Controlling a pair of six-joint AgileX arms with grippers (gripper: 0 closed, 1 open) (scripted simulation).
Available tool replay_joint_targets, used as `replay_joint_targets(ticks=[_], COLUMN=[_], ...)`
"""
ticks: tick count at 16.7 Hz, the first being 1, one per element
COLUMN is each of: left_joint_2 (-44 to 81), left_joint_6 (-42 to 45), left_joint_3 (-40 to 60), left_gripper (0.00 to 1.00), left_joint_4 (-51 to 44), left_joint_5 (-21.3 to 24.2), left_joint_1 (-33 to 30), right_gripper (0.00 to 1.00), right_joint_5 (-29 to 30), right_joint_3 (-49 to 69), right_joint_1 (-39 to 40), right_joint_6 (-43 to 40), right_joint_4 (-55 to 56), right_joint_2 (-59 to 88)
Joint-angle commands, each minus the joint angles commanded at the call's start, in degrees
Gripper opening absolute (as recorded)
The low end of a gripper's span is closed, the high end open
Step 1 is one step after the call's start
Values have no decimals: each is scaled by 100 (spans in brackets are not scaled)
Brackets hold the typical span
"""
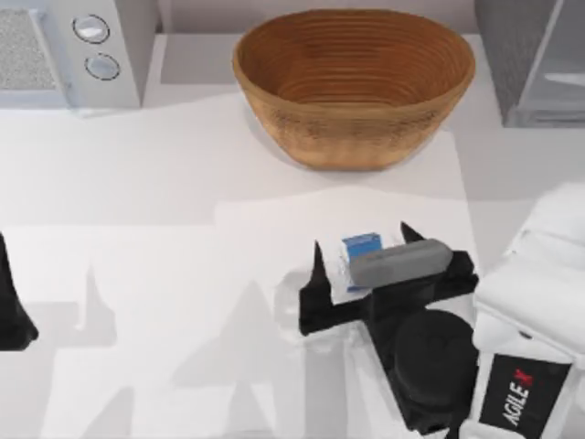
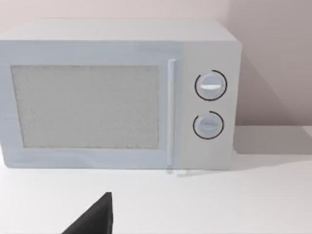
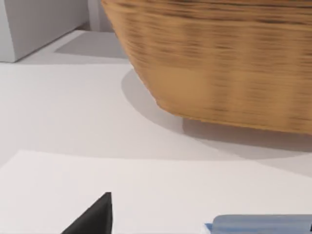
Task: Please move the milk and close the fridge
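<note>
Fingers (image 1: 319, 274) astride milk (image 1: 360, 247), open

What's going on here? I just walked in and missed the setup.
The right gripper sits open around the milk, fingers on either side, at the table's front right. The fridge stands at the back right behind the woven bowl. The left gripper is parked at the left edge, facing the microwave.

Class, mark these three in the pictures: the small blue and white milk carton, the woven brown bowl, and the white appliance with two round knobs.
Small blue and white milk carton (image 1: 361, 245), top view, blue top.
Woven brown bowl (image 1: 356, 137), top view, outer front wall.
White appliance with two round knobs (image 2: 85, 107), left wrist view, door window.
</note>
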Motion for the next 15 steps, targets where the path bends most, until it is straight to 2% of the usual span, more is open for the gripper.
replay_joint_targets(ticks=[5, 15], left_joint_2=[0, 0], left_joint_6=[0, 0], left_joint_3=[0, 0], left_gripper=[100, 100], left_joint_4=[0, 0], left_joint_5=[0, 0], left_joint_1=[0, 0], right_gripper=[100, 25], right_joint_5=[-70, -70], right_joint_3=[102, 102], right_joint_1=[-71, -71], right_joint_6=[-12, -12], right_joint_4=[-61, -61], right_joint_2=[33, 33])
